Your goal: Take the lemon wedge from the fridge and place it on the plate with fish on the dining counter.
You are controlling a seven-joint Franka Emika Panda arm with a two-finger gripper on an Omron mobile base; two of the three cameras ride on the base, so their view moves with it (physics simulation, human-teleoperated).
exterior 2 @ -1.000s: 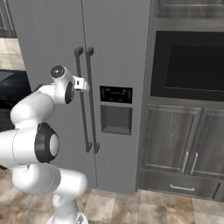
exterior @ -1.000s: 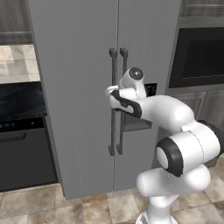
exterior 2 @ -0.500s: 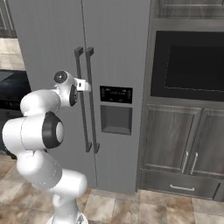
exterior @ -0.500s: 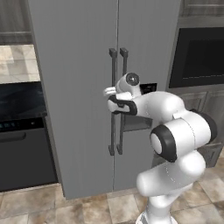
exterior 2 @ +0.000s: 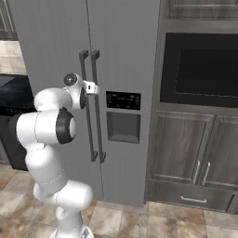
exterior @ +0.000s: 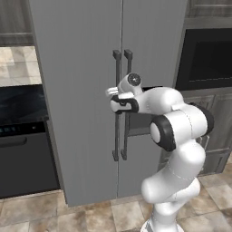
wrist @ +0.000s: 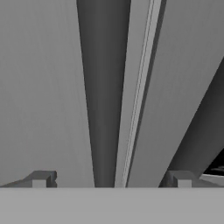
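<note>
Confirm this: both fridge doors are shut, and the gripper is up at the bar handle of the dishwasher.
One thing is wrong: the gripper is not at the dishwasher. It is at the dark vertical bar handles of the fridge, as the left base view shows, with a handle between its open fingertips in the hand view. Both fridge doors are indeed shut.

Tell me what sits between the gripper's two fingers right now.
In the hand view, a dark vertical fridge handle runs between the open fingers, with the grey fridge door behind it.
</note>
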